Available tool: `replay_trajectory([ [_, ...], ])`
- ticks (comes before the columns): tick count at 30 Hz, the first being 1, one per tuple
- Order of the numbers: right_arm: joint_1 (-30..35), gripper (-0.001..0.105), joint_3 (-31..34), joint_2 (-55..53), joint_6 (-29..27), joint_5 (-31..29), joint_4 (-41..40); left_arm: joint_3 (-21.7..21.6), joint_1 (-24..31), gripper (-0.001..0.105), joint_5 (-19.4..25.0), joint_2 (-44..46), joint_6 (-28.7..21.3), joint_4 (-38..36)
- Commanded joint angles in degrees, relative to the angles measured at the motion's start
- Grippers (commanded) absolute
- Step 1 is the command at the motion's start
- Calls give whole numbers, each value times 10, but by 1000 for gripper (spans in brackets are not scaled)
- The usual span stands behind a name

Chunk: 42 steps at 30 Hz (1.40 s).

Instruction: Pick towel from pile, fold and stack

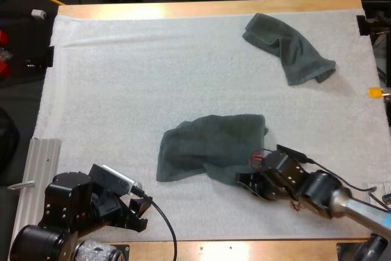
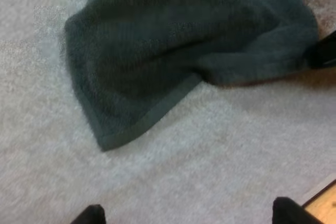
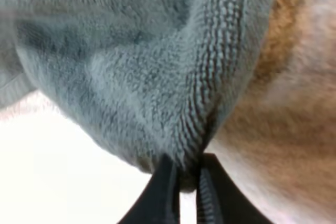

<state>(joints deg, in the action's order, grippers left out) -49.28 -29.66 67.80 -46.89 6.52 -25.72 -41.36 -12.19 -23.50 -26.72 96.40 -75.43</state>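
At the towel's near right corner, right gripper (image 3: 186, 166) is pinched tight on the hem, its fingers (image 3: 163, 198) pressing the fold from both sides with almost no gap. Towel (image 1: 211, 145) spreads away from it toward ten o'clock, rumpled rather than flat, its long axis running nine to three across the middle of the mat (image 1: 122, 71). Left gripper (image 1: 140, 209) hovers wide open over bare mat, holding nothing. The towel's near left corner sits at one o'clock from it, near but apart. My call: that free corner belongs to the left, the nearer arm. Second towel (image 1: 290, 47), crumpled, lies well apart at the mat's one o'clock.
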Motion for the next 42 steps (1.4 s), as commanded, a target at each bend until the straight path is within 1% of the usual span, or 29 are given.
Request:
replay_trajectory([
  [1,-1,0,-2,-20,-18,-3,-34,-3,-3,62,-22,0,-4,8],
  [3,-1,0,-2,-54,-28,-11,-87,-3,-3,62,-52,0,-8,13],
  [6,-1,0,-2,-94,-53,-19,-151,-3,-3,62,-75,0,-9,23],
  [9,-1,0,-2,-125,-61,-20,-188,1,-3,62,-90,0,-12,39],
  [13,-1,0,-2,-147,-61,-29,-202,11,-5,62,-111,0,-12,58],
  [16,-1,0,-2,-151,-61,-28,-200,26,-19,62,-108,0,-11,75],
  [18,-1,0,-2,-151,-61,-28,-200,43,-28,62,-100,-4,-3,83],
  [22,-1,0,-2,-151,-61,-28,-200,72,-30,62,-93,-24,7,89],
  [24,-1,0,-2,-151,-61,-28,-200,85,-30,62,-93,-45,20,105],
  [27,-1,0,-2,-151,-61,-28,-200,93,-30,62,-93,-76,24,127],
  [33,-1,0,-2,-151,-59,-28,-200,93,-30,62,-93,-172,28,178],
  [42,-1,0,-2,-151,-58,-28,-200,93,-30,62,-93,-320,28,234],
])
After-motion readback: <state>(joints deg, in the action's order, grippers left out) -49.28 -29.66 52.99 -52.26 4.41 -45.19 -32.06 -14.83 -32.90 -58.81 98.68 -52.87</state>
